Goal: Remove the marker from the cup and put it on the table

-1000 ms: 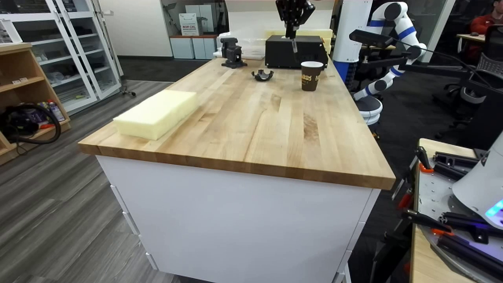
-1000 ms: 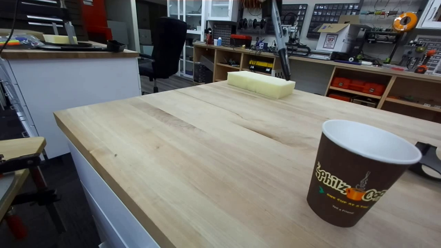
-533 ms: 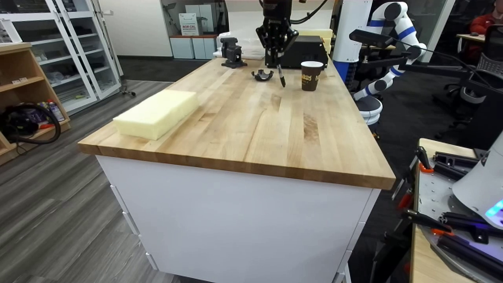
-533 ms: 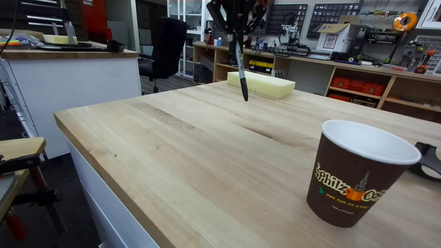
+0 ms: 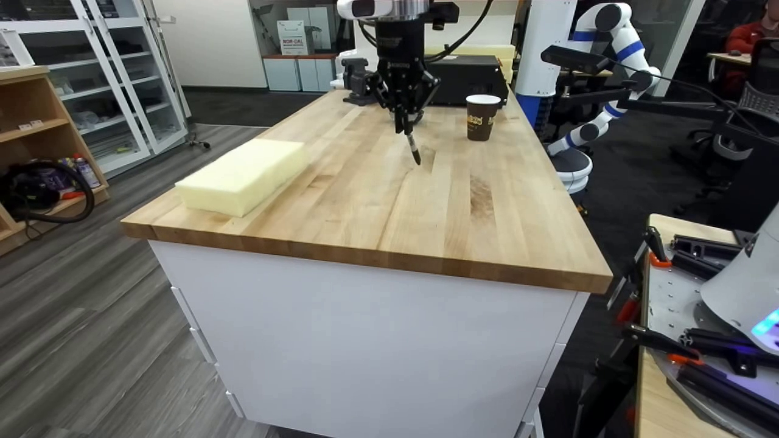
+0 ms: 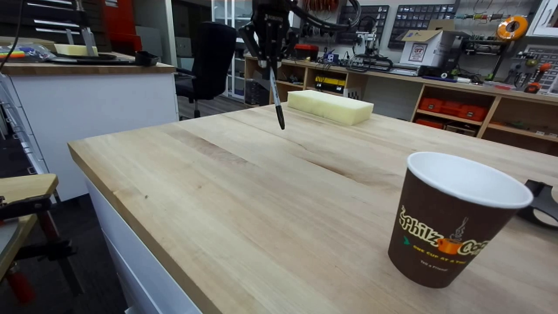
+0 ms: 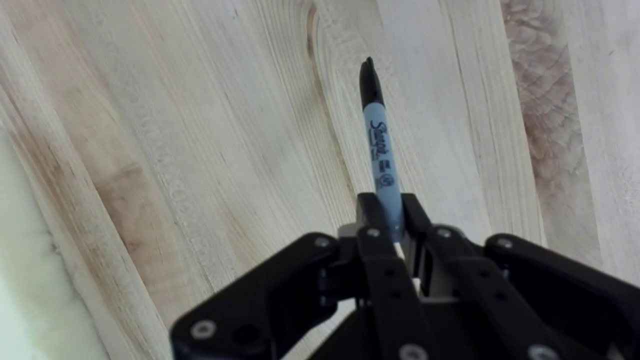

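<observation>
My gripper [image 5: 404,126] is shut on the marker [image 5: 414,149], a grey pen with a black cap. It holds the marker by its rear end, slightly tilted, cap end down. In an exterior view the gripper [image 6: 271,64] and the marker [image 6: 276,98] are over the far part of the table [image 6: 244,196]. In the wrist view the marker [image 7: 381,150] sits between the fingertips [image 7: 387,212], its cap apart from a soft shadow, so it appears above the wood. The brown cup [image 5: 481,120] with a white rim stands upright, away from the gripper; it also shows up close [image 6: 440,235].
A pale yellow foam block [image 5: 243,176] lies along a table edge; it also shows in the wrist view [image 7: 35,290]. A black box [image 5: 465,79] and a dark vise-like object [image 5: 358,79] stand at the far end. A dark curved piece [image 6: 540,205] lies beside the cup.
My gripper has come down and moved away from the cup, toward the foam block side, carrying the marker. The marker's cap end is now lower over the table. The cup has not moved.
</observation>
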{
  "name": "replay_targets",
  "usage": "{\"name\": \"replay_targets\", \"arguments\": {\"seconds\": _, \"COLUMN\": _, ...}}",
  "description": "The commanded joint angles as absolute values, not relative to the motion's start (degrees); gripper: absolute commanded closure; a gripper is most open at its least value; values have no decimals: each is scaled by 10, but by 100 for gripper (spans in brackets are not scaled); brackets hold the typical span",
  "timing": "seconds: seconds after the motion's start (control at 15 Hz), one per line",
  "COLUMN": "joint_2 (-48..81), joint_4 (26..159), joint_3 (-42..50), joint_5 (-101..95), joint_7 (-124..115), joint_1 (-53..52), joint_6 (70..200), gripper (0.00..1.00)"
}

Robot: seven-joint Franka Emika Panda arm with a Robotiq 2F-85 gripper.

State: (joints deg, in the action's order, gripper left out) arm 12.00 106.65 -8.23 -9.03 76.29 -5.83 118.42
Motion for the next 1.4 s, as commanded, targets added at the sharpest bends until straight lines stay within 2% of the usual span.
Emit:
{"name": "replay_targets", "arguments": {"seconds": 0.0, "joint_2": 130, "joint_4": 1049, "joint_3": -91, "joint_5": -111, "joint_7": 753, "joint_1": -72, "joint_6": 1176, "gripper": 96}}
{"name": "replay_targets", "arguments": {"seconds": 0.2, "joint_2": 132, "joint_4": 1048, "joint_3": -96, "joint_5": -123, "joint_7": 751, "joint_1": -80, "joint_6": 1174, "gripper": 95}}
{"name": "replay_targets", "arguments": {"seconds": 0.27, "joint_2": 132, "joint_4": 1050, "joint_3": -96, "joint_5": -127, "joint_7": 750, "joint_1": -81, "joint_6": 1176, "gripper": 62}}
{"name": "replay_targets", "arguments": {"seconds": 0.33, "joint_2": 132, "joint_4": 1048, "joint_3": -97, "joint_5": -127, "joint_7": 751, "joint_1": -82, "joint_6": 1175, "gripper": 61}}
{"name": "replay_targets", "arguments": {"seconds": 0.87, "joint_2": 127, "joint_4": 1052, "joint_3": -103, "joint_5": -120, "joint_7": 760, "joint_1": -80, "joint_6": 1176, "gripper": 11}}
{"name": "replay_targets", "arguments": {"seconds": 0.93, "joint_2": 126, "joint_4": 1051, "joint_3": -103, "joint_5": -120, "joint_7": 760, "joint_1": -81, "joint_6": 1176, "gripper": 30}}
{"name": "replay_targets", "arguments": {"seconds": 1.13, "joint_2": 129, "joint_4": 1051, "joint_3": -103, "joint_5": -120, "joint_7": 760, "joint_1": -81, "joint_6": 1177, "gripper": 11}}
{"name": "replay_targets", "arguments": {"seconds": 1.33, "joint_2": 129, "joint_4": 1051, "joint_3": -103, "joint_5": -120, "joint_7": 760, "joint_1": -81, "joint_6": 1177, "gripper": 11}}
